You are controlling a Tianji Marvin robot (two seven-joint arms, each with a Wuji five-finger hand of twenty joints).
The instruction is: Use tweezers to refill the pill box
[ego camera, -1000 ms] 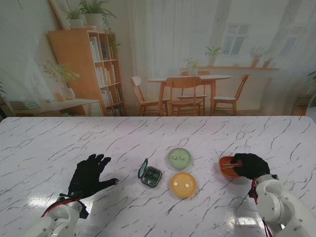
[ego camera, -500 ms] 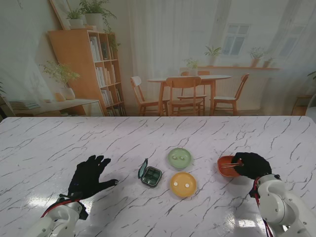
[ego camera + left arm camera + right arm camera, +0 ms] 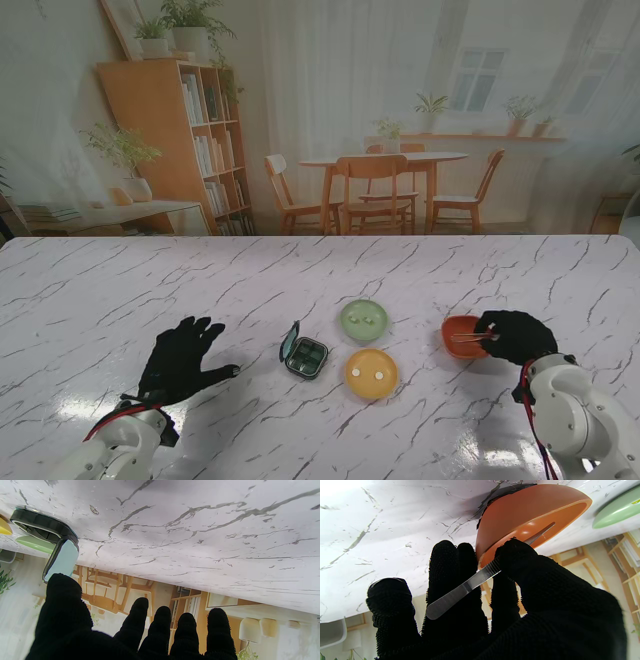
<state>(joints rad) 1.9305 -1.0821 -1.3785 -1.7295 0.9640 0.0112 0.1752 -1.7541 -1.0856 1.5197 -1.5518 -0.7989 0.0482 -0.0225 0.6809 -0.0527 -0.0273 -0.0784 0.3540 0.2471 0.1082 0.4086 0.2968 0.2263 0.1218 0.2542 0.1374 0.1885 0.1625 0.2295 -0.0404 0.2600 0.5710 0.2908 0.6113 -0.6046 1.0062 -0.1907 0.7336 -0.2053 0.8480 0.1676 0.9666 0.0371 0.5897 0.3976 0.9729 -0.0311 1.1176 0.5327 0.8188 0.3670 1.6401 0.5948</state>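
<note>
Here, on veined marble table, right robot hand pinches tweezers; left robot hand splayed.

Black knit-gloved left hand and right hand, white arms, red wrist cables.

The stand view looks down on the table from behind. Both wrist views skim it upside down, sharing the green dish.

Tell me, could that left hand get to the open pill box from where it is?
Probably yes: the left hand hovers open above bare table, and nothing stands between it and the pill box.
</note>
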